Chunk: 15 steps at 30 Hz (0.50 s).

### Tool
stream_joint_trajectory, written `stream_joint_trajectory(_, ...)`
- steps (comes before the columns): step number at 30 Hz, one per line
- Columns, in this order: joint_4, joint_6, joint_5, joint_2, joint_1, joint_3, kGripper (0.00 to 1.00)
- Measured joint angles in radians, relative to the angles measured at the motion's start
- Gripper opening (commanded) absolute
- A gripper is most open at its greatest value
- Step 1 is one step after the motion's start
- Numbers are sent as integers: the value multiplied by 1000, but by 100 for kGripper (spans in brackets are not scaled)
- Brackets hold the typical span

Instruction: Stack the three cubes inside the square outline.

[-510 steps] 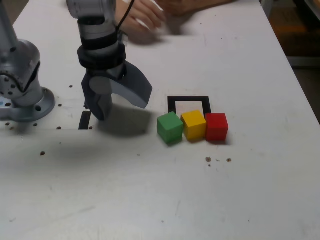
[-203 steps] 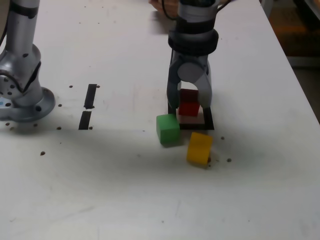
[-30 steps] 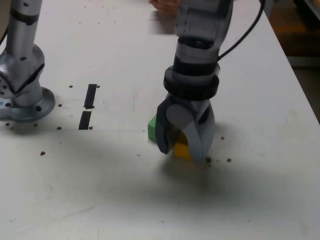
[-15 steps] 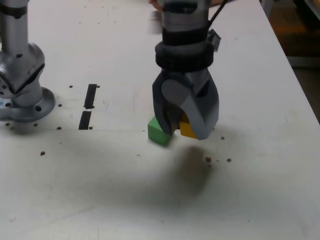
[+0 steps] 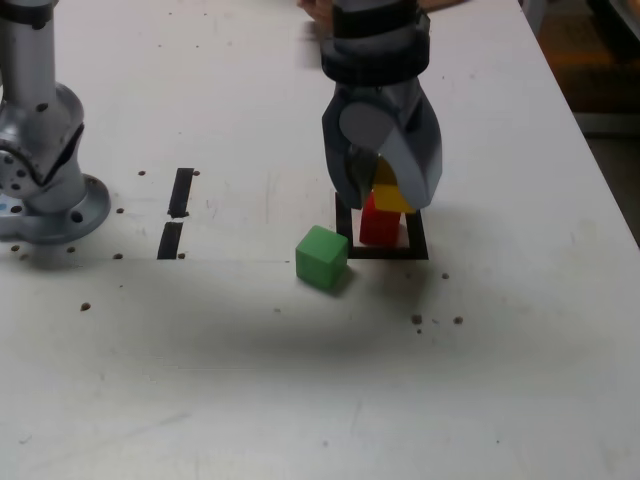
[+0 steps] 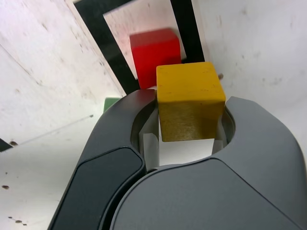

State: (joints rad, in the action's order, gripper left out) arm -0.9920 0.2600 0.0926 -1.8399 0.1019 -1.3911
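The fingers [image 5: 385,190] are clamped on the yellow cube [image 6: 190,99], held just above the red cube [image 5: 379,222]; the red cube sits inside the square outline [image 5: 418,238]; the green cube [image 5: 321,257] rests on the bench [image 5: 300,380] at the outline's 8 o'clock.

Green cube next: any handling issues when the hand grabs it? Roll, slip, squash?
The green cube looks rigid with flat faces, so it should sit still rather than roll. Its matte surface probably grips fine; the hand holds the matching yellow cube squarely. It sits rotated, so the hand may need aligning.
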Motion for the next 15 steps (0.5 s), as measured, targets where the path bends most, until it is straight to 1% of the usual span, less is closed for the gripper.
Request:
stream_joint_trajectory(4, 0, 31, 0, -20, -35, -1, 5)
stream_joint_trajectory(10, 0, 43, -1, -35, -50, -1, 8)
stream_joint_trajectory(15, 0, 43, 1, -39, -51, 2, 15)
